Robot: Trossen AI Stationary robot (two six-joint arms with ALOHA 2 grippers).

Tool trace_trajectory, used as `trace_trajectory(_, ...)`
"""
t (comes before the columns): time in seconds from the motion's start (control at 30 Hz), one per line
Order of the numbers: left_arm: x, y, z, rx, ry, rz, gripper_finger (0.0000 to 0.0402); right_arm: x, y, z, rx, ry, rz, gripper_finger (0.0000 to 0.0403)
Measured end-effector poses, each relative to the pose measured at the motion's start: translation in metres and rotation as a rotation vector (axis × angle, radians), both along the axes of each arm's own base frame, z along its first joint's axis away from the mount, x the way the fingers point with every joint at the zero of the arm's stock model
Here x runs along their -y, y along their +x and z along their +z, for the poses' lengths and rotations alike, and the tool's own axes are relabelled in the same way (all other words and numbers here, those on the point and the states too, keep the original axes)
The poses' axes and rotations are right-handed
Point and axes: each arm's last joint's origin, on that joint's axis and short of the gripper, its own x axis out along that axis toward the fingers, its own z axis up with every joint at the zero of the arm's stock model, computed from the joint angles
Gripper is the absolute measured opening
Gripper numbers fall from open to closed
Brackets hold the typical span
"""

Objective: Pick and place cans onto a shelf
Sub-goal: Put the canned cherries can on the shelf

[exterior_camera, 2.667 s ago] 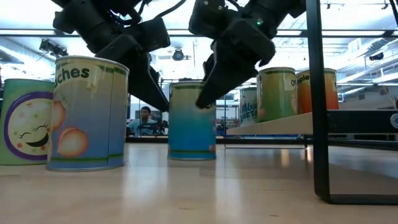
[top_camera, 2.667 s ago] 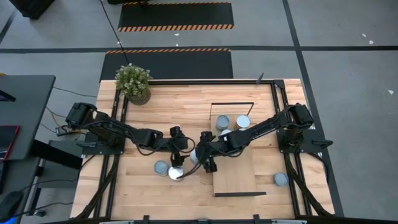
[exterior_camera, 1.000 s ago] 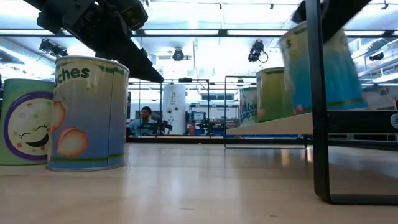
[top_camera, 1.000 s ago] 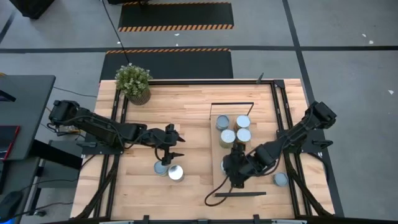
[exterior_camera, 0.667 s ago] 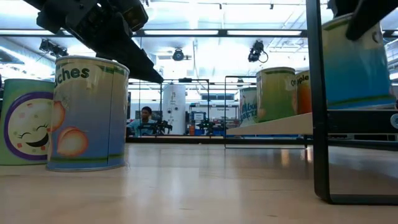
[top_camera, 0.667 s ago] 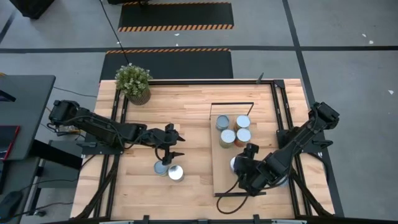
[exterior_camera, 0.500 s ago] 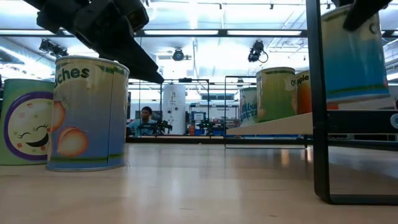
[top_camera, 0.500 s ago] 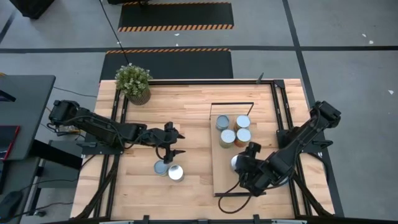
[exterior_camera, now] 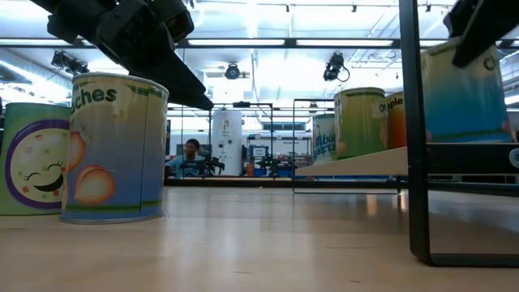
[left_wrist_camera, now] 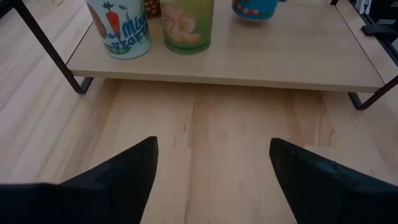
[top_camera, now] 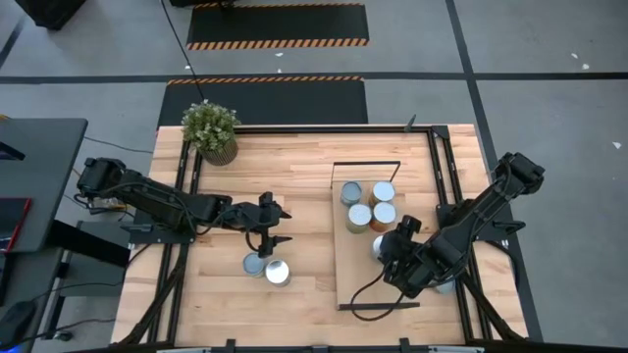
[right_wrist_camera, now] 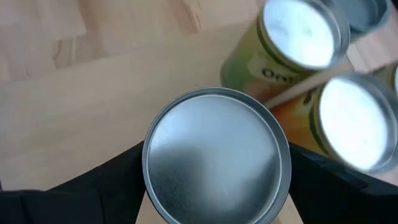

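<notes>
Setting the blue can (right_wrist_camera: 216,155) down on the shelf (top_camera: 353,279), lower right of frame, your right gripper (top_camera: 391,250) grasps it (left gripper (top_camera: 270,235) hangs released above two counter cans (top_camera: 267,268)).

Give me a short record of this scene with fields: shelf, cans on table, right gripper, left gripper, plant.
shelf: wooden shelf on the table's right half, four cans grouped at its far end
cans on table: two cans side by side left of the shelf
right gripper: right gripper around a blue can on the shelf
left gripper: left gripper open, empty, above the two cans
plant: potted plant at the far left corner
</notes>
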Motion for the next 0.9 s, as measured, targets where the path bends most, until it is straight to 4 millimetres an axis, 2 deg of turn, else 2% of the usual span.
trace_trajectory(0.3,0.0,0.0,0.0,0.001,-0.001,0.0,0.0313,0.028,-0.022,-0.02,0.055,-0.011,-0.071,0.0339)
trace_trajectory(0.53,0.0,0.0,0.0,0.001,-0.001,0.001,0.0313,0.033,-0.024,-0.023,0.077,0.016,-0.088,0.0368)
trace_trajectory(0.7,0.0,0.0,0.0,0.001,-0.003,0.002,0.0314,0.03,-0.022,-0.016,0.064,0.048,-0.083,0.0391)
trace_trajectory(0.9,0.0,0.0,0.0,0.001,-0.003,0.002,0.0314,0.028,-0.019,0.002,0.073,0.066,-0.074,0.0393)
